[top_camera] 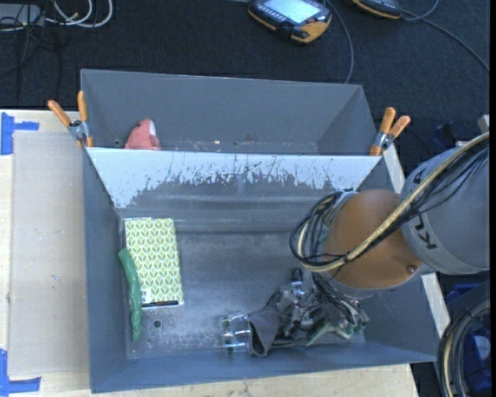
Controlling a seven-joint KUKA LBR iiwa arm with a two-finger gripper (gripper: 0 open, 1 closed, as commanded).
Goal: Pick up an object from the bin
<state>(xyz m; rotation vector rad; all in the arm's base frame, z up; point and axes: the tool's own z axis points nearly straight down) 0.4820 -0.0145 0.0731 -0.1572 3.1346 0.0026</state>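
"Where's the gripper (303,311)?"

"Well to the right of the flat green-and-white patterned cardboard box (153,261), low over a small dark tangled heap (318,327). Open or closed, I cannot tell."

"Anything nearby?"

"A small shiny silver-and-clear piece (235,332), lying between box and heap. A soft green strip (133,294) lies along the box's left edge."

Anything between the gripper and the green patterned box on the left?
Nothing visible: bare bin floor lies between the gripper and the green patterned box. The shiny clear thing lies off that line, nearer the viewer.
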